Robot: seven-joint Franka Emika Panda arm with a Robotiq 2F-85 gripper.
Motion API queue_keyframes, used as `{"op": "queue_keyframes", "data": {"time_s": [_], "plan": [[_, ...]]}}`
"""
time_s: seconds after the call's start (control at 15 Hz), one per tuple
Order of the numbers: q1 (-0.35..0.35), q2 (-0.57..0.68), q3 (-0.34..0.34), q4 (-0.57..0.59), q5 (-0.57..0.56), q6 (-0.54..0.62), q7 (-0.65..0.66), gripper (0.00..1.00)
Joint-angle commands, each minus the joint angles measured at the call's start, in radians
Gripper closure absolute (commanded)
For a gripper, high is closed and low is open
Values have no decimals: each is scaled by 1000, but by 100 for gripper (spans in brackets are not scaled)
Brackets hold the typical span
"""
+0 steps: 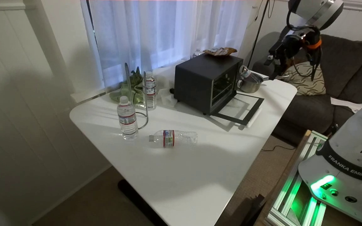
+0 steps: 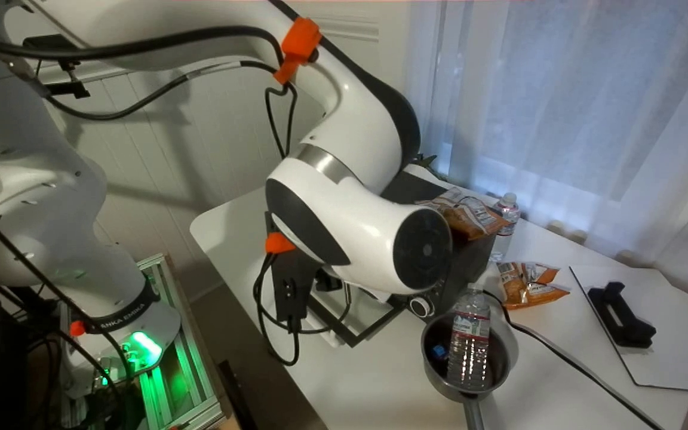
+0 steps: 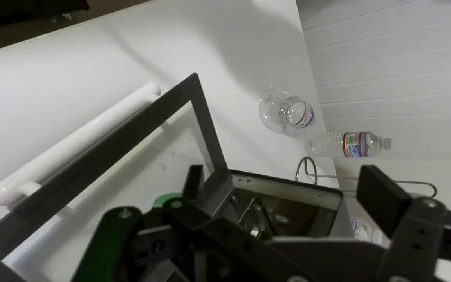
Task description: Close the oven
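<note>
The dark grey oven [image 1: 193, 78] stands on the white table. Its door [image 1: 248, 119] hangs open, folded down to about level, with the glass pane facing up. In the wrist view the door frame [image 3: 104, 145] and its pale bar handle [image 3: 80, 137] lie at the left, and the oven's opening [image 3: 280, 211] is below the middle. In an exterior view the arm partly hides the oven [image 2: 469, 263] and door [image 2: 356, 337]. My gripper [image 1: 272, 66] is open and empty, in the air above and in front of the oven. Its fingers are wide apart in the wrist view [image 3: 286, 182].
A pot [image 2: 466, 391] with a bottle in it stands beside the oven. A snack bag [image 1: 220, 51] lies on the oven top. An upright bottle [image 1: 127, 117], a lying bottle [image 1: 168, 138] and a wire stand [image 1: 146, 103] are on the table. A black-handled board [image 2: 660, 322] lies past the pot.
</note>
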Motion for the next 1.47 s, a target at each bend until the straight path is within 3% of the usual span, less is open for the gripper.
{"op": "queue_keyframes", "data": {"time_s": [0.0,0.07,0.47,0.93,1.4], "plan": [[-96,124,46,124,24,-67,-6,0],[-95,58,59,54,2,-14,2,0],[-120,128,85,116,-8,-25,-17,0],[-242,348,155,267,82,-64,-197,0],[-371,539,254,409,167,-16,-272,0]]}}
